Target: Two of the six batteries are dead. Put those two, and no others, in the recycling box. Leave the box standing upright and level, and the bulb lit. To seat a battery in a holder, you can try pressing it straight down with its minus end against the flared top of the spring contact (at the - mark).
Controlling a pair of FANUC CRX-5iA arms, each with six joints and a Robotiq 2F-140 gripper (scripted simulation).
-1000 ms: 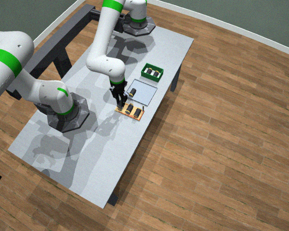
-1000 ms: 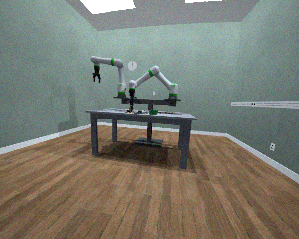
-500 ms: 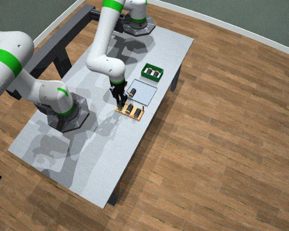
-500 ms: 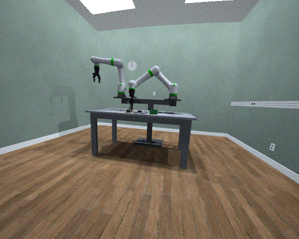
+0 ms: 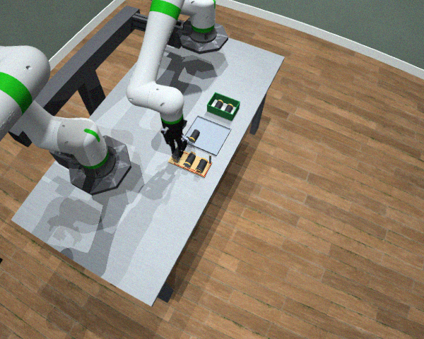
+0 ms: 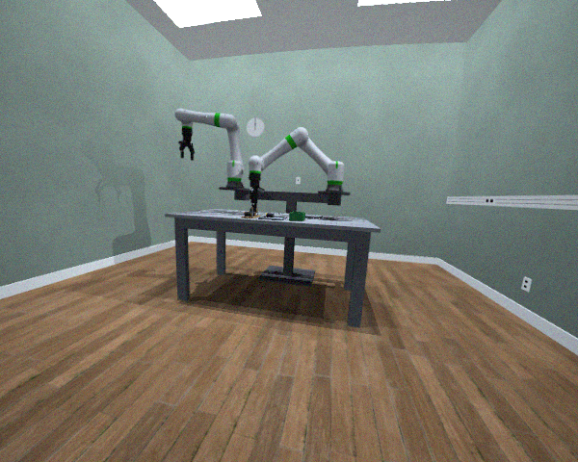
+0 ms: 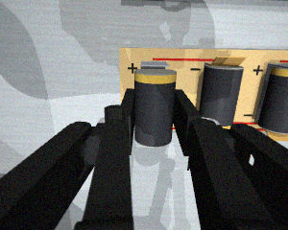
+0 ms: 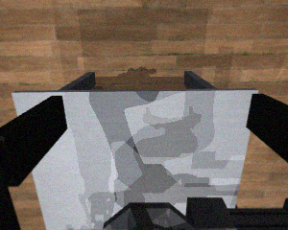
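Observation:
My left gripper (image 5: 176,156) (image 6: 253,211) (image 7: 154,103) is shut on a dark battery (image 7: 155,120) over the left bay of the wooden holder board (image 7: 186,86). Its yellow band faces the + mark; the bay's spring contact is hidden. Two batteries, a middle one (image 5: 189,159) (image 7: 221,96) and an end one (image 5: 202,165) (image 7: 279,103), lie in the other bays. The green box (image 5: 219,114) (image 6: 297,217) stands upright with two batteries inside. Another battery (image 5: 194,135) lies on the tray (image 5: 213,136). Whether the bulb is lit cannot be told. My right gripper (image 6: 187,156) (image 8: 156,111) is open and empty.
The grey table (image 5: 139,233) (image 8: 221,129) carries the board, tray and box near its long edge. A small dark upright part (image 5: 210,159) stands at the board's end. The right arm is raised high, away from these objects.

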